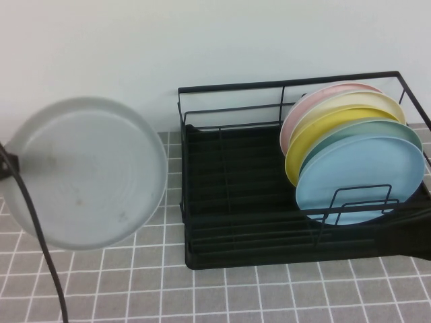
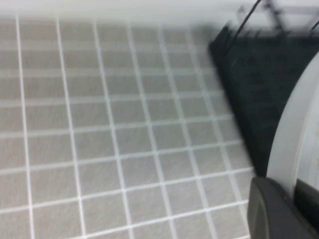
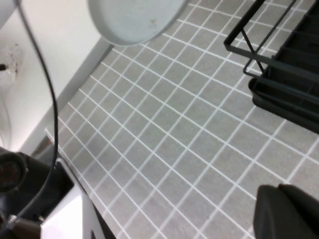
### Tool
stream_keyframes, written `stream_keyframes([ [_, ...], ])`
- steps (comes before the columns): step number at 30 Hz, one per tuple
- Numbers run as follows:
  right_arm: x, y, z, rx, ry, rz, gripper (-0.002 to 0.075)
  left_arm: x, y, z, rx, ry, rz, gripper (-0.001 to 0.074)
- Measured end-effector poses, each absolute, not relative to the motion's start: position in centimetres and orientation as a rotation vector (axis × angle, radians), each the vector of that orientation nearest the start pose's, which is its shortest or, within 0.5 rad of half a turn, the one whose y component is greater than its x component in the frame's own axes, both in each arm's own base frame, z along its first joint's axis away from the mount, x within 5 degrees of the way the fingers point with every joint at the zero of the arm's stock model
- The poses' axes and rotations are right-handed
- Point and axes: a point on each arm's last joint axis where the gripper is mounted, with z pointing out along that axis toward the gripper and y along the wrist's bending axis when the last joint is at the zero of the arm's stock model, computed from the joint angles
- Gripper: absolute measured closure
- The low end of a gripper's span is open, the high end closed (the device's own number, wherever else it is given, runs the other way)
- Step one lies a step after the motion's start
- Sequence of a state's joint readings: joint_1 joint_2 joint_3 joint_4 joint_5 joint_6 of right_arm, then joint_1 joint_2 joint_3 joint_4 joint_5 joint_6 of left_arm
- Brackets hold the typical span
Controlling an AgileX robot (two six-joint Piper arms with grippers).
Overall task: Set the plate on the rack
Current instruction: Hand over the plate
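The pale grey plate (image 1: pixel 84 171) is held up off the tiled table at the left, tilted with its face toward the camera. My left gripper (image 1: pixel 7 165) is shut on its left rim. In the left wrist view the gripper (image 2: pixel 291 191) has a dark finger on each side of the plate's rim (image 2: pixel 294 139). The black wire rack (image 1: pixel 242 202) stands to the right of the plate, and its left part holds nothing. The plate (image 3: pixel 134 17) and a rack corner (image 3: pixel 284 64) also show in the right wrist view. My right gripper (image 3: pixel 289 214) is shut and empty, well above the table by the rack's front right.
Several coloured plates stand on edge in the rack's right half: pink (image 1: pixel 303 111), yellow (image 1: pixel 316 138), pale green (image 1: pixel 363 128) and light blue (image 1: pixel 360 178) among them. A black cable (image 1: pixel 40 249) hangs down from the left arm. A white wall stands behind the rack.
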State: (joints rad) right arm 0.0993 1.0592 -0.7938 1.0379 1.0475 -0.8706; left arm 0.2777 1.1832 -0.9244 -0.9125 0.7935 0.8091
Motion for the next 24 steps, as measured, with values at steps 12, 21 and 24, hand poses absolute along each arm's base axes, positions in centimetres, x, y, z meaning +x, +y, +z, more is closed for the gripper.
stream_keyframes([
  [12, 17.5, 9.1, 32.6, -0.598, 2.151, 1.122, 0.0727, 20.6, -1.9, 33.9, 0.217, 2.162, -0.548, 0.0734],
  [21, 18.0, 9.4, 33.7, -0.470, 2.052, 1.222, 0.0519, 20.5, -2.5, 34.0, 0.205, 2.149, -0.620, 0.0734],
  [24, 18.0, 9.5, 34.0, -0.480, 2.002, 1.237, 0.0383, 20.4, -3.2, 34.0, 0.235, 2.146, -0.648, 0.0734],
])
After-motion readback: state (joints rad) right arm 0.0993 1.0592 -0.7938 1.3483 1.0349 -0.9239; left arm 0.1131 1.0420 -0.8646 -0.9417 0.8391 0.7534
